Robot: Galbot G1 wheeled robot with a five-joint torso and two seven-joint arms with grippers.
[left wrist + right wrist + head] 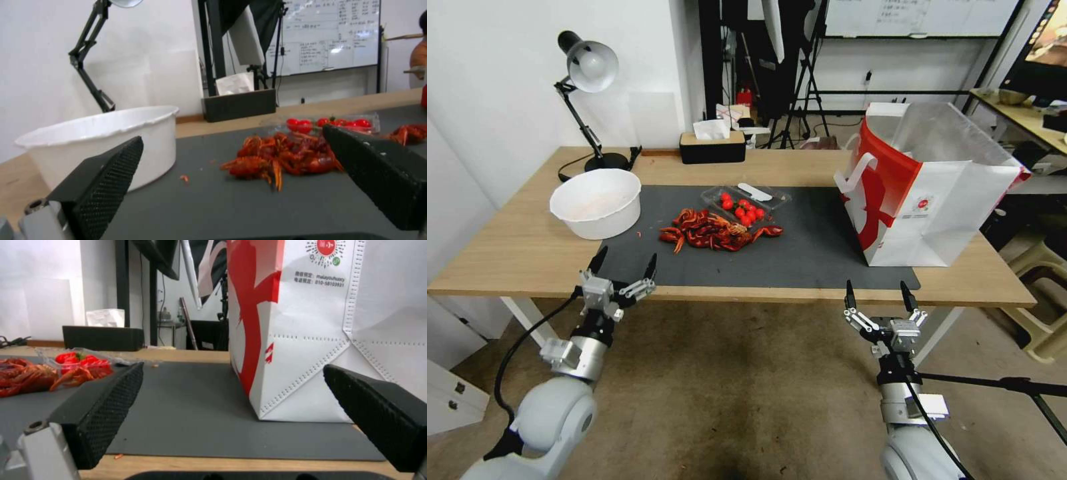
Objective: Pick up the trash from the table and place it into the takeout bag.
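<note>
Crayfish shells [714, 231] lie beside your takeout bag [924, 193], clear tray [746, 201] behind, seemingly tomatoes; white bowl [596, 203] farther. Left gripper [622, 267] and right gripper [878, 296] gape.

Wood table [527, 247], grey mat [800, 253] across top: bag [934, 200], white bowl [597, 202], crayfish shells [714, 231], tomato tray [746, 202], lamp [587, 100], probably tissue box [712, 145].

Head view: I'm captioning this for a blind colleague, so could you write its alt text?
A wooden table with a grey mat holds a pile of red crayfish shells, a clear tray of cherry tomatoes, a white bowl and an open red-and-white takeout bag. The left gripper and right gripper hover open at the near edge, holding nothing.
</note>
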